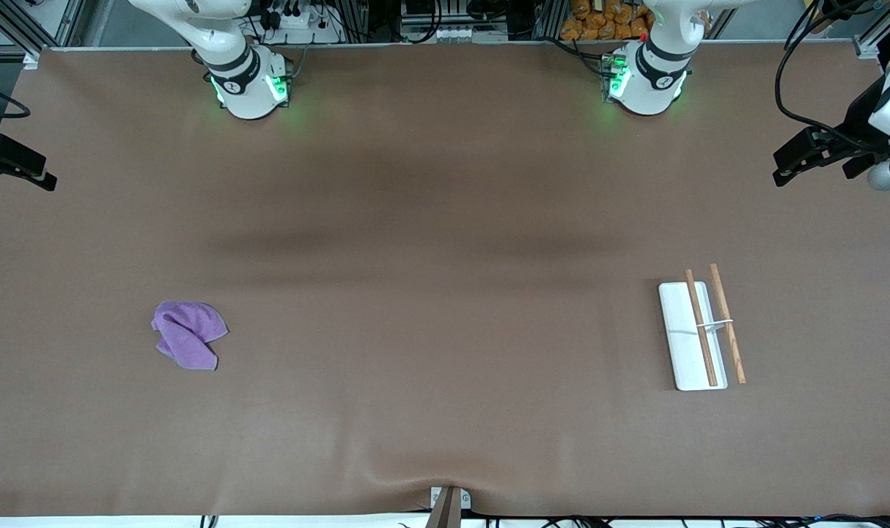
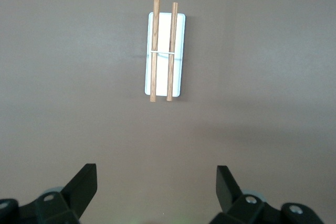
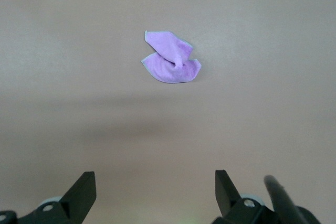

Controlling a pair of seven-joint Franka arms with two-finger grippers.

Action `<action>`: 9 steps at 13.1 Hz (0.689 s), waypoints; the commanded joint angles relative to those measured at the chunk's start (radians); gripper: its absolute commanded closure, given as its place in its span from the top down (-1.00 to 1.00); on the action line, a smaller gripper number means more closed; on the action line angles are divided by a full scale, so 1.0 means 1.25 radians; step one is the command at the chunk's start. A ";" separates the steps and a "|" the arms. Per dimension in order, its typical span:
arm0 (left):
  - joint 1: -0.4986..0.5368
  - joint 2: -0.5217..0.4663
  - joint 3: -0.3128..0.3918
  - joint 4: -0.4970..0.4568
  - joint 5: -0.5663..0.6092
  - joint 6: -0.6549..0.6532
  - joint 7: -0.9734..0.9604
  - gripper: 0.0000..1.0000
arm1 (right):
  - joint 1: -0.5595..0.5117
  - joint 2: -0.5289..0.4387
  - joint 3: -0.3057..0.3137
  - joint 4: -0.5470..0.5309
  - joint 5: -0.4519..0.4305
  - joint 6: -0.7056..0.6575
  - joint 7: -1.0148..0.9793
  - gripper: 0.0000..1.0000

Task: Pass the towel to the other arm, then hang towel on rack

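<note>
Nothing done yet: towel lies crumpled on table, well apart from rack; left gripper and right gripper hover, jaws spread, empty.

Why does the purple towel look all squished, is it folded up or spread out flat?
Crumpled, not spread flat. The towel lies bunched on the table, its cloth twisted over itself into two lobes.

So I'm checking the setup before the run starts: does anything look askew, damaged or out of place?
Nothing looks damaged or spilled. The towel lies crumpled and folded over itself toward the right arm's end of the table. The rack sits flat toward the left arm's end, slightly angled to the table's edge, both rods intact.
</note>
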 commanded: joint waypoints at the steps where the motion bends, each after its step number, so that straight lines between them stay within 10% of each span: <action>1: 0.002 0.000 0.002 0.010 -0.017 -0.016 0.009 1.00 | -0.016 -0.011 0.012 -0.001 -0.005 -0.005 -0.003 1.00; 9: 0.003 0.006 0.002 0.003 -0.020 -0.015 0.012 1.00 | -0.013 -0.005 0.012 -0.001 -0.004 -0.002 -0.003 1.00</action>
